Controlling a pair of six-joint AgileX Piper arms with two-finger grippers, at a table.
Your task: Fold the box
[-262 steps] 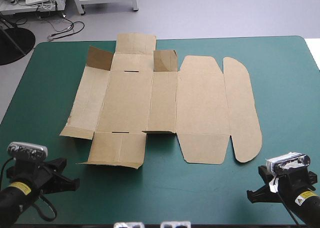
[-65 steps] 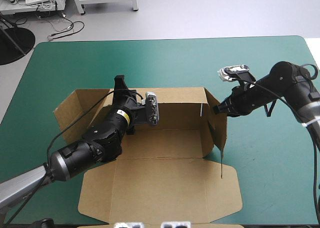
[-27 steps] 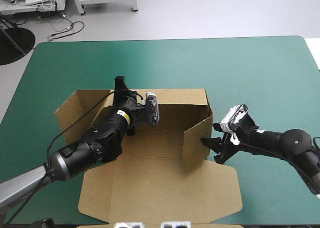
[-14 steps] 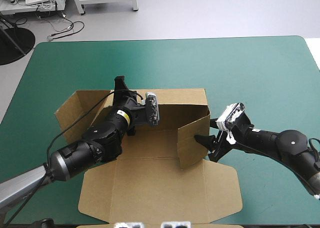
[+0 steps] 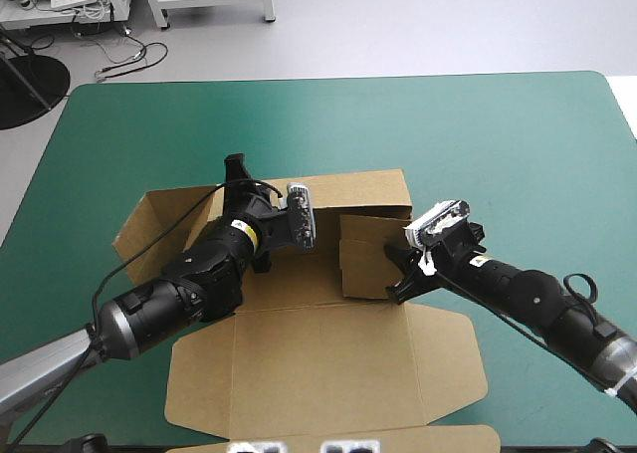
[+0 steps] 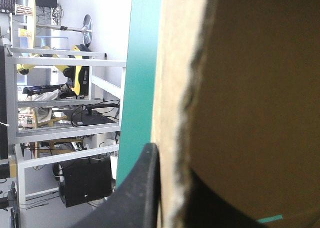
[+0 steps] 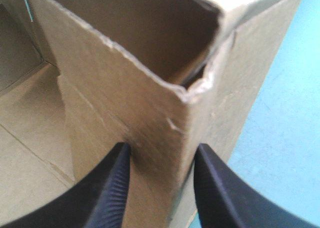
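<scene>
The brown box (image 5: pixel 299 284) lies mid-table with its back wall (image 5: pixel 353 189) raised and its lid (image 5: pixel 318 373) flat toward the near edge. My left gripper (image 5: pixel 237 172) is shut on the back wall's top edge. In the left wrist view one black finger (image 6: pixel 142 188) shows outside the board (image 6: pixel 250 112); the other shows on its inner side. The right side wall (image 5: pixel 373 254) stands raised at the base's right edge. My right gripper (image 5: pixel 394 276) presses on it from outside. Its fingers stand apart (image 7: pixel 162 188), with the wall's folded corner (image 7: pixel 187 95) just ahead between them.
The left side wall (image 5: pixel 159 229) leans outward, half raised. Bare teal-green cover (image 5: pixel 518 154) lies beyond and to the right of the box. The lid's front flap (image 5: pixel 328 441) reaches the table's near edge.
The right gripper has pushed the right side wall further inward. The box has shifted slightly. The left gripper has stayed on the back wall.
</scene>
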